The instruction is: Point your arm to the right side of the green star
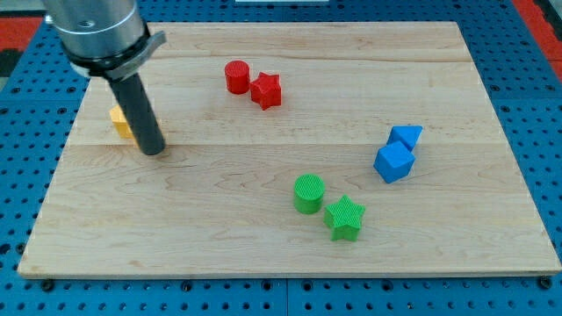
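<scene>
Tip [152, 151]: at the view's left beside a yellow block [119, 122] (partly hidden), well apart from the green star [344, 218]; rod only, no fingers.

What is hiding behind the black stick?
A yellow block peeks out behind the rod, at the view's left of my tip. The rod covers most of it, so its shape cannot be told. Nothing else shows there.

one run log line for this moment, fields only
tip: view's left, beside yellow block | green star: bottom centre, right of green cylinder | tip far from star | state: not yet there
</scene>
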`<state>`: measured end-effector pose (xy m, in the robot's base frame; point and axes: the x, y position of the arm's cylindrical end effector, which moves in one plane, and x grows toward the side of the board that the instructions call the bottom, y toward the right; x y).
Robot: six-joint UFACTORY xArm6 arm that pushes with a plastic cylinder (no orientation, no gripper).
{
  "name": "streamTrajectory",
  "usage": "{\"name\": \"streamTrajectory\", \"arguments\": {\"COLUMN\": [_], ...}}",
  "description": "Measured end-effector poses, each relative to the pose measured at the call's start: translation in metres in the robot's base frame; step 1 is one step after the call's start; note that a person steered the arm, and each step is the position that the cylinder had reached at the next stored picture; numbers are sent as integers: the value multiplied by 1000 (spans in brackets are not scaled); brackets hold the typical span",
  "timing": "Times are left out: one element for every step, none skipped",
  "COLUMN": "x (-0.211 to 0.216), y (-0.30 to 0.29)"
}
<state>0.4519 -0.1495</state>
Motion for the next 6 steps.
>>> {"name": "streamTrajectory", "arguments": {"x": [-1, 17, 52, 93, 142, 137], "y": [103, 218, 262, 279, 270, 209]}}
